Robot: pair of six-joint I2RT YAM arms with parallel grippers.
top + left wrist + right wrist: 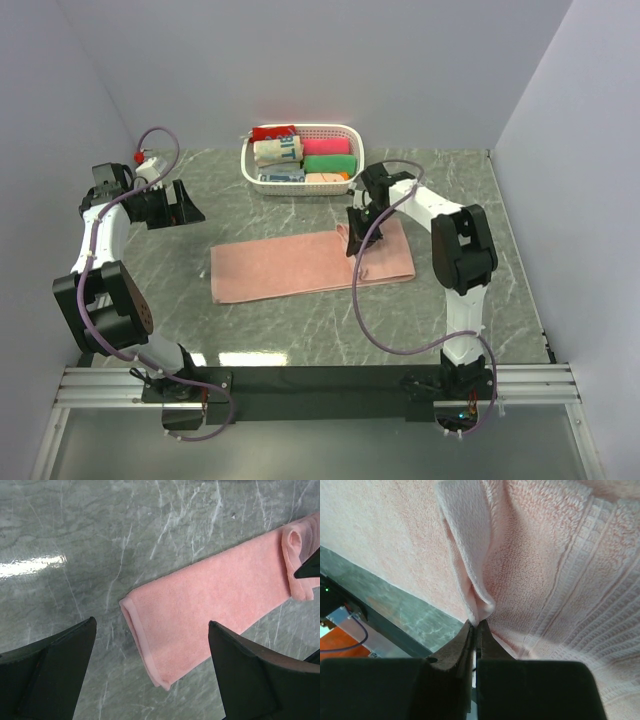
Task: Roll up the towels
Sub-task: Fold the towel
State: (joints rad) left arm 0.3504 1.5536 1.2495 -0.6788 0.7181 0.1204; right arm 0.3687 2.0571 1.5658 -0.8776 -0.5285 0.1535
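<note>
Pinching a raised fold of the salmon-pink towel (290, 268), our right gripper (476, 626) has its fingers closed tight on the cloth, right of the towel's middle. We see the towel stretched along the marble table (250, 205), near the white basket (357, 150). Our left gripper (186, 206) hangs wide apart above the table's left side.

One pink towel (290, 265), one white basket (310, 126) holding six rolled cloths (328, 163), and two robot arms (457, 250)

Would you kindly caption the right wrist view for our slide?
Right gripper pinching a fold of the pink towel, jaws shut.
</note>
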